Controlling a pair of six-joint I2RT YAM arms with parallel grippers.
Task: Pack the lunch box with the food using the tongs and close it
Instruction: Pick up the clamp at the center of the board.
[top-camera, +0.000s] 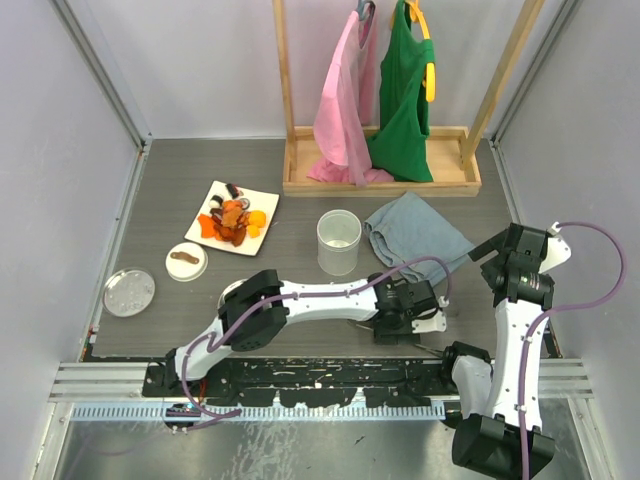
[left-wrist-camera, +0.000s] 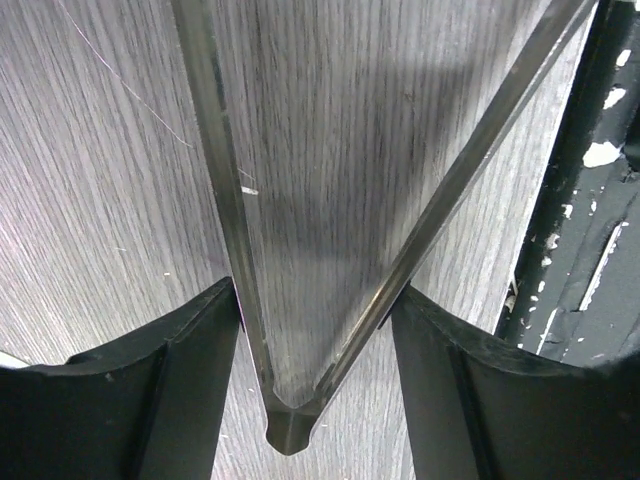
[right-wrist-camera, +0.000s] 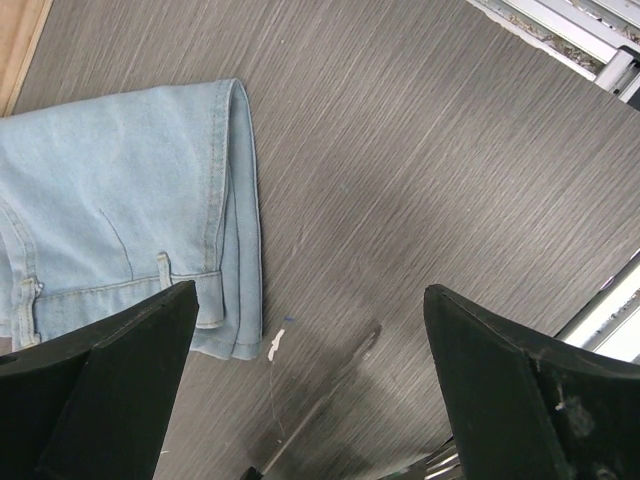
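Long grey metal tongs (left-wrist-camera: 287, 428) lie on the table near its front edge, their joined end toward the wrist camera. My left gripper (left-wrist-camera: 313, 290) straddles them just above the joint, and each black finger (left-wrist-camera: 205, 330) touches one tong arm. From above, that gripper (top-camera: 420, 318) hides part of the tongs. The food (top-camera: 233, 217), orange, red and dark pieces, is heaped on a white square plate (top-camera: 262, 198) at the back left. A brown sausage stick lies in a small white dish (top-camera: 186, 261). The lunch box (top-camera: 338, 242), a clear round tub, stands open mid-table. My right gripper (right-wrist-camera: 310, 290) hangs open over bare table.
A round lid (top-camera: 129, 292) lies at the far left. Folded denim (top-camera: 412, 230) lies right of the tub, its edge (right-wrist-camera: 120, 200) below my right gripper. A wooden rack (top-camera: 380, 170) with pink and green garments stands at the back. The black front rail (left-wrist-camera: 590, 230) is close.
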